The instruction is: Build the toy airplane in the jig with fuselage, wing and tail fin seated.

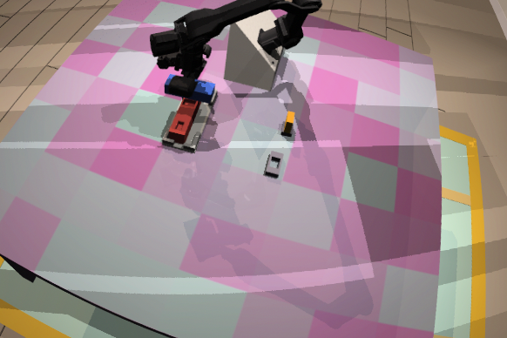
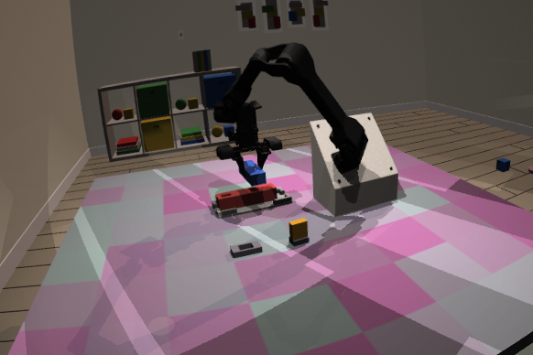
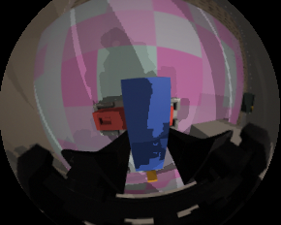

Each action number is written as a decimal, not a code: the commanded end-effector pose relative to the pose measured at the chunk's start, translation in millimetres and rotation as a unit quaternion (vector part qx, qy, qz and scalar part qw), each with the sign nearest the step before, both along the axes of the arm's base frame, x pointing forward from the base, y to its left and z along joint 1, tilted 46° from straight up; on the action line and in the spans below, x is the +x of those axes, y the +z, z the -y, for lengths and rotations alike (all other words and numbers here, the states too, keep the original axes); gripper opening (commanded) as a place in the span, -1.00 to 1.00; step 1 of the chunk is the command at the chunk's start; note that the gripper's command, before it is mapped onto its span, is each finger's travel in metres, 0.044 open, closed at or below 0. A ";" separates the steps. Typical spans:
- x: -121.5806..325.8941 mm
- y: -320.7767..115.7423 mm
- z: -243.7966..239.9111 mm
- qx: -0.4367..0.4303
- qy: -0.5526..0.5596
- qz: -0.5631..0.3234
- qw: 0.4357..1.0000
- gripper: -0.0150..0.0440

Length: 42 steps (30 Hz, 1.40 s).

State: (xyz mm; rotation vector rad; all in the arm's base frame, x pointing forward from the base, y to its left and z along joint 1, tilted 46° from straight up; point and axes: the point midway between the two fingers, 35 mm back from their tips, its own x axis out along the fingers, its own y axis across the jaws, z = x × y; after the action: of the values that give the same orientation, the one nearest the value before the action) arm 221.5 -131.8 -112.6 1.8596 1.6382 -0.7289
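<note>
Toy airplane in three separate parts: one red block-shaped fuselage (image 1: 185, 120) (image 2: 245, 197) (image 3: 109, 119), one blue rectangular wing (image 1: 206, 90) (image 2: 255, 173) (image 3: 146, 107), one small orange upright tail fin (image 1: 289, 119) (image 2: 299, 230) (image 3: 152, 176). Fuselage lying lengthwise in the single pale grey cradle (image 1: 203, 126) (image 2: 226, 212) (image 3: 176, 104), left of the white wedge-shaped arm mount (image 1: 244, 63) (image 2: 366, 195) (image 3: 213, 128) in the exterior view. Wing in the one black pincer (image 1: 183, 84) (image 2: 253, 167) (image 3: 148, 141), fingers partly open and clamped on both its sides; over the far end of the fuselage in the top view. Cannot tell if touching there. Tail fin on a dark foot on the pink-and-pale checkered table (image 1: 209, 307) (image 2: 298, 285) (image 3: 126, 29), right of the cradle. Nearer still, one flat grey block with an opening (image 1: 270, 172) (image 2: 235, 252), in the top and exterior views but not identifiable in the wrist view. Two sockets on the fuselage in the top view; only the left one visible in the wrist view. Only in the exterior view, at the far wall: one grey cubby shelf (image 2: 104, 125) and four framed pictures (image 2: 247, 15).
</note>
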 end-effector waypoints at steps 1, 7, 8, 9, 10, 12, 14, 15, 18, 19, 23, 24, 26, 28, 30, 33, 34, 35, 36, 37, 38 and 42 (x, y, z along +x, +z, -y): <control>0.2 -6.3 -6.8 0.004 -0.002 -0.002 1.000 0.17; 1.1 -13.0 -13.8 0.005 -0.002 -0.002 1.000 0.17; 1.3 -14.0 -14.9 0.005 -0.002 -0.002 1.000 0.17; 1.4 -15.1 -16.1 0.005 -0.002 -0.002 1.000 0.17; 1.5 -16.2 -17.2 0.005 -0.002 -0.002 1.000 0.17; 1.7 -18.3 -19.6 0.005 -0.002 -0.002 1.000 0.17; 1.8 -19.6 -21.1 0.005 -0.002 -0.002 1.000 0.17; 1.8 -19.8 -21.3 0.005 -0.002 -0.002 1.000 0.17; 1.9 -19.8 -21.2 0.005 -0.002 -0.002 1.000 0.17; 1.9 -19.8 -21.1 0.005 -0.002 -0.002 1.000 0.17; 1.8 -18.4 -19.6 0.002 0.000 -0.001 1.000 0.10; 1.8 -18.4 -19.6 0.002 0.000 -0.001 1.000 0.08; 1.8 -18.4 -19.6 0.002 0.000 -0.001 1.000 -0.03; 1.8 -18.4 -19.6 0.002 0.000 -0.001 1.000 -0.21; 1.8 -18.4 -19.6 0.002 0.000 -0.001 1.000 -0.39; 1.8 -18.4 -19.6 0.002 0.000 -0.001 1.000 -0.12; 1.8 -18.4 -19.6 0.002 0.000 -0.001 1.000 -0.03; 1.8 -18.4 -19.6 0.002 0.000 -0.001 1.000 0.06; 1.8 -18.4 -19.6 0.002 0.000 -0.001 1.000 0.14; 1.8 -18.4 -19.6 0.002 0.000 -0.001 1.000 0.23; 1.8 -18.4 -19.6 0.002 0.000 -0.001 1.000 0.32; 1.8 -18.4 -19.6 0.002 0.000 -0.001 1.000 0.68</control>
State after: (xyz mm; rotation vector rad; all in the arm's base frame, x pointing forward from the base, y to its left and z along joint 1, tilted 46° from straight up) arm 223.3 -112.1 -131.3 1.8628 1.6439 -0.7276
